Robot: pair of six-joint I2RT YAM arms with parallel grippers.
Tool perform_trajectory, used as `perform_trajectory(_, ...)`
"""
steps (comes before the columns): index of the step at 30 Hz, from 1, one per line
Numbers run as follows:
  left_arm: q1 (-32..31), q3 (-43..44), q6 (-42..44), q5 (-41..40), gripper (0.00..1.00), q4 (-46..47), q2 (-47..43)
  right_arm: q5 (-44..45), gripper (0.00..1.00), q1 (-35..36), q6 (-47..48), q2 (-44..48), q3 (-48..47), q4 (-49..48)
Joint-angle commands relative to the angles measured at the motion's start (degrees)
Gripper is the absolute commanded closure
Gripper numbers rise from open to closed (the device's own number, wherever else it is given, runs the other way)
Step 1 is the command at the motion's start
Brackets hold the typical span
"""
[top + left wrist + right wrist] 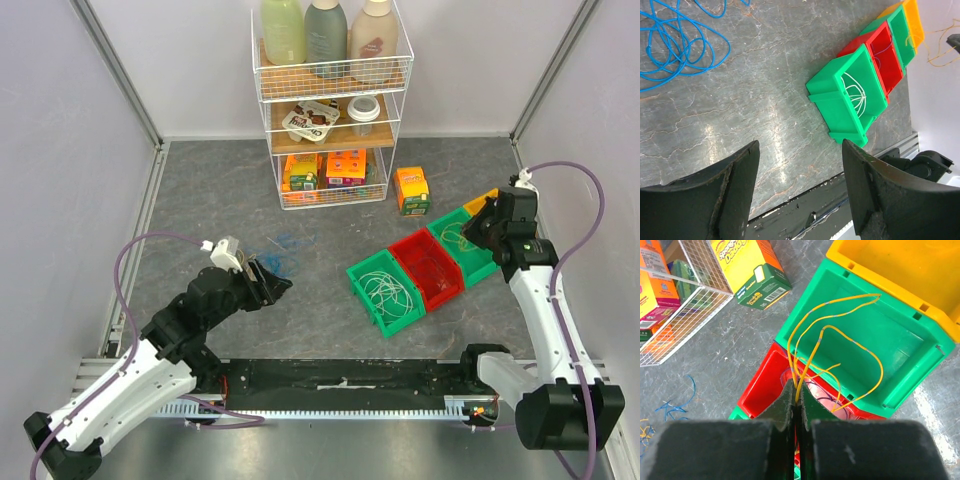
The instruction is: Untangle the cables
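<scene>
Above a green bin (905, 355), right gripper (797, 391) pinching the yellow cable (813, 356), left gripper (800, 145) wide, apparently empty

White arms (112, 385), black grippers (800, 150), purple hoses (120, 268)

To your right, four bins (443, 296) are sitting in a row, a shelf rack (335, 138) standing behind and a carton (411, 190) lying between. Loose cables (675, 42) are lying left of them. A coil (388, 292) is resting in the nearest bin (362, 285), and one cable (828, 327) is hanging over the third bin (915, 377).
</scene>
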State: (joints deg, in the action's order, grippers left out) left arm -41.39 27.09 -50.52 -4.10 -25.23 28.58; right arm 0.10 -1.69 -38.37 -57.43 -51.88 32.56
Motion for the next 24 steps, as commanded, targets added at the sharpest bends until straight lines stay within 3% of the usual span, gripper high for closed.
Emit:
perform_trajectory(1,-0.19,-0.11,0.16,-0.65,0.27,0.54,-1.33,1.84,1.0,-1.11,-5.56,-0.75,0.81,2.42)
perform_trajectory(8,-0.19,0.07,0.34,-0.56,0.27,-0.16,-1.77,-1.42,1.0,-4.89,-10.32,-5.58,2.3,-0.38)
perform_trajectory(17,-0.19,0.33,0.6,-1.35,0.27,-1.31,-2.56,-5.72,1.0,-9.55,-8.39,-18.23,1.69,-10.48)
perform_trajectory(24,-0.19,0.24,0.69,-1.61,0.27,-0.87,-1.6,-8.01,1.0,-9.38,3.73,-22.46,-0.77,-15.85)
